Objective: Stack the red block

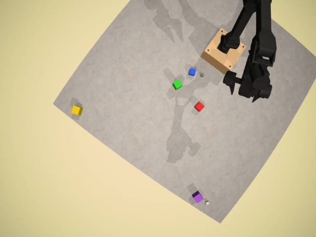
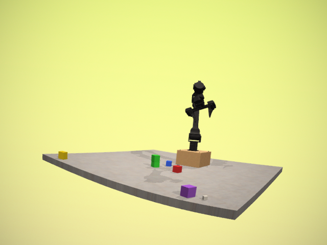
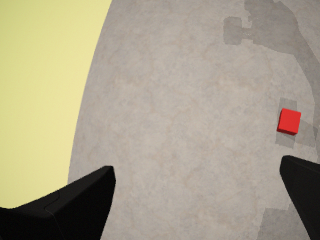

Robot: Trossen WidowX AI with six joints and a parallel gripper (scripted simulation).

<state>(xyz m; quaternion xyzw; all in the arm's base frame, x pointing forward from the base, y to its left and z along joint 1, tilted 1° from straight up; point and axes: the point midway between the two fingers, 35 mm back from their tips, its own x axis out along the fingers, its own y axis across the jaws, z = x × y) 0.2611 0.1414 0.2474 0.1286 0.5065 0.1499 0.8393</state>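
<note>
The red block [image 1: 199,106] [image 2: 177,169] [image 3: 289,121] sits alone on the grey table top. In the wrist view it is at the right, above the right fingertip. The green tower [image 1: 177,84] [image 2: 155,161] is two blocks high and upright. It stands up and left of the red block in the top view and is not visible in the wrist view. My gripper [image 1: 242,98] [image 2: 202,119] [image 3: 202,171] is wide open and empty. It hangs high above the table, to the right of the red block in the top view.
A blue block [image 1: 192,71] [image 2: 168,163] stands near the tower, with a tiny dark cube [image 1: 202,74] beside it. The wooden base [image 1: 215,61] [image 2: 192,158] carries the arm. A yellow block [image 1: 76,110] [image 2: 63,154], a purple block [image 1: 198,197] [image 2: 188,191] and a tiny white cube [image 1: 207,202] [image 2: 205,197] are near table edges.
</note>
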